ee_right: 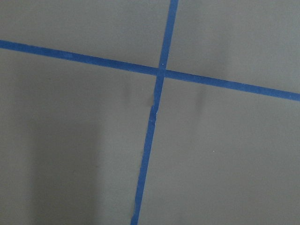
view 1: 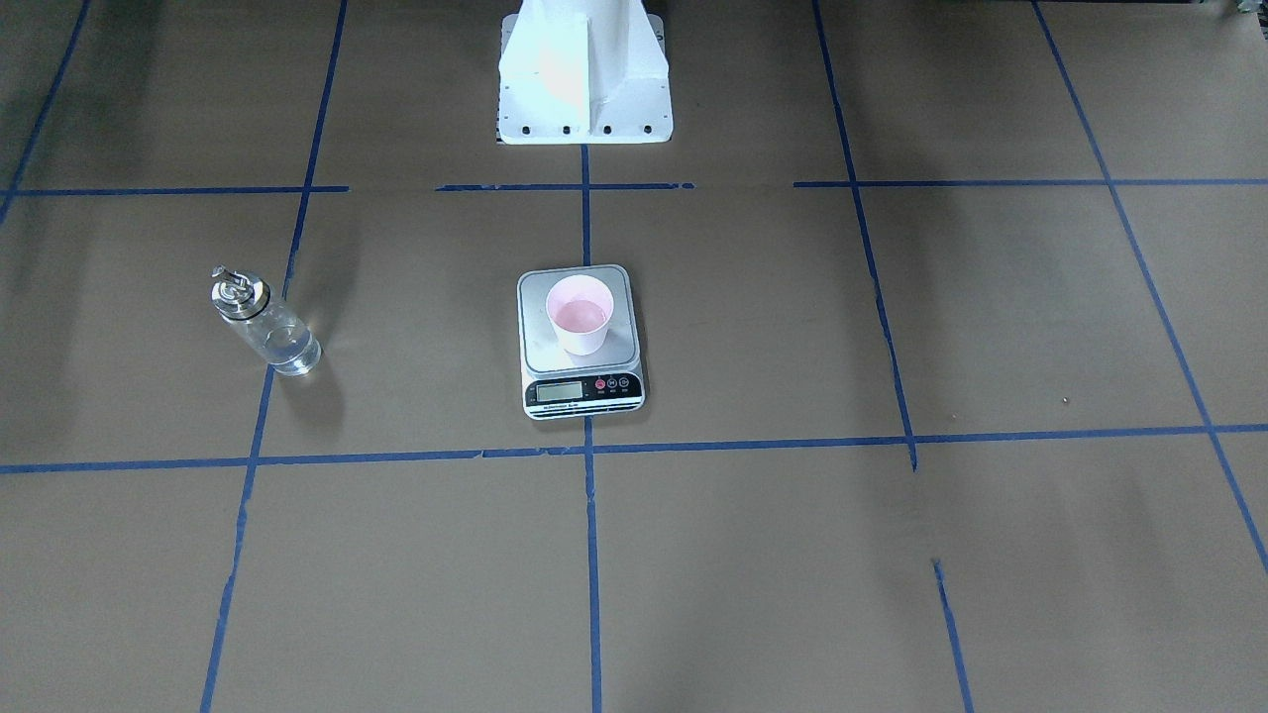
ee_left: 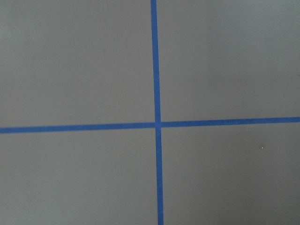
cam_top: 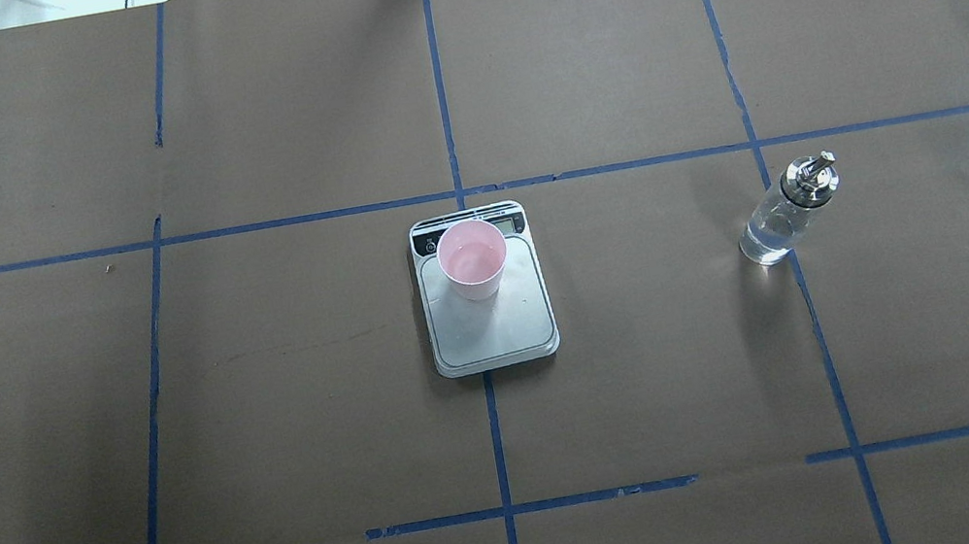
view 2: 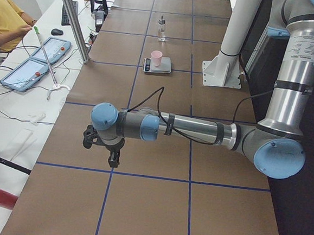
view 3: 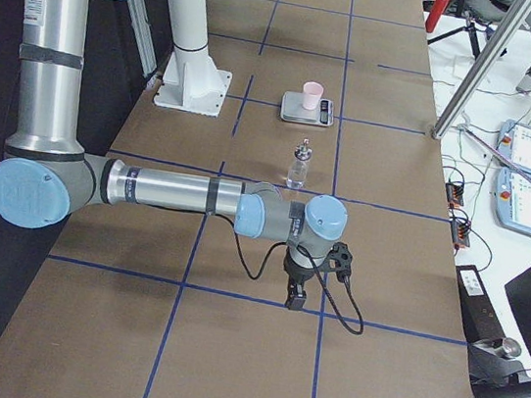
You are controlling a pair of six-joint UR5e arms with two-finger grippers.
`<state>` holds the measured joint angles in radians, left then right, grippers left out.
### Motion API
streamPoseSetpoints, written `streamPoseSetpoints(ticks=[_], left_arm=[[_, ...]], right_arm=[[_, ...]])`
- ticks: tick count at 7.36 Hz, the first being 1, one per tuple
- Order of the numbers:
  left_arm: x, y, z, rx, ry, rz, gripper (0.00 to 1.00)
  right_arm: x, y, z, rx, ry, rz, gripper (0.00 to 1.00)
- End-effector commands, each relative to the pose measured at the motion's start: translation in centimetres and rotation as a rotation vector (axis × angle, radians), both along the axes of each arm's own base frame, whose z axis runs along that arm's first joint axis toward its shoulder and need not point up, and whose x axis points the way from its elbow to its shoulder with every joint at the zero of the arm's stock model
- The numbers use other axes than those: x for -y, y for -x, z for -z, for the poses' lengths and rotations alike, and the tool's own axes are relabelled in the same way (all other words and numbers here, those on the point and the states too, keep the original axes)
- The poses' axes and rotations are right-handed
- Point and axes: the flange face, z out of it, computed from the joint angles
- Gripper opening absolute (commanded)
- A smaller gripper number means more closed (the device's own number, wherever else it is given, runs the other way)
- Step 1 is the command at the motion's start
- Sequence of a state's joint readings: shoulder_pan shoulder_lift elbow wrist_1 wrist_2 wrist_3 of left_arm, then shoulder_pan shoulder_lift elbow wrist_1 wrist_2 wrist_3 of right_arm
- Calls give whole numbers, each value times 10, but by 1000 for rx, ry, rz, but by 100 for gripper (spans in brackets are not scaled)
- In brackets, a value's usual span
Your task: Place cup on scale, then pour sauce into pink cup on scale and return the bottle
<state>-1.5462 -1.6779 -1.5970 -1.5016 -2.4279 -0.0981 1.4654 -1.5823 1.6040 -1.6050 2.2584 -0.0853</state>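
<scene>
Arms extend horizontally, left gripper [view 2: 112, 159] and right gripper [view 3: 295, 299] pointing down, both open; side views alone show them, wrist cameras only blue-taped brown table [ee_left: 70, 61].

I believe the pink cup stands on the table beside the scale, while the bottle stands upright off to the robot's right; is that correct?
Not quite: the cup stands on the scale, on its platform, not beside it, as the overhead exterior view shows. The bottle does stand upright off to the robot's right.
</scene>
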Motion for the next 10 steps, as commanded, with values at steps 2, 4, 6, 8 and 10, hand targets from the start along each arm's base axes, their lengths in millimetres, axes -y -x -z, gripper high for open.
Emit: streamPoseSetpoints(ticks=[2,4,6,8,10], left_arm=[[-54,-19,9,107,-43,-38,100],[-67,-3,-21,117,-162,-189,100],[-69,-4,-20,42,-114,-143,100],[-67,17,-24,47,-90,-82,100],[-63,23,-22,62,-1,36,100]], right_arm=[[0,1,-2,-4,-4,8,100],[-3,1,-5,-6,-1,11,100],[-3,2,0,2,-5,8,100],[-3,3,4,32,-6,6,100],[-4,6,7,77,1,2,100]])
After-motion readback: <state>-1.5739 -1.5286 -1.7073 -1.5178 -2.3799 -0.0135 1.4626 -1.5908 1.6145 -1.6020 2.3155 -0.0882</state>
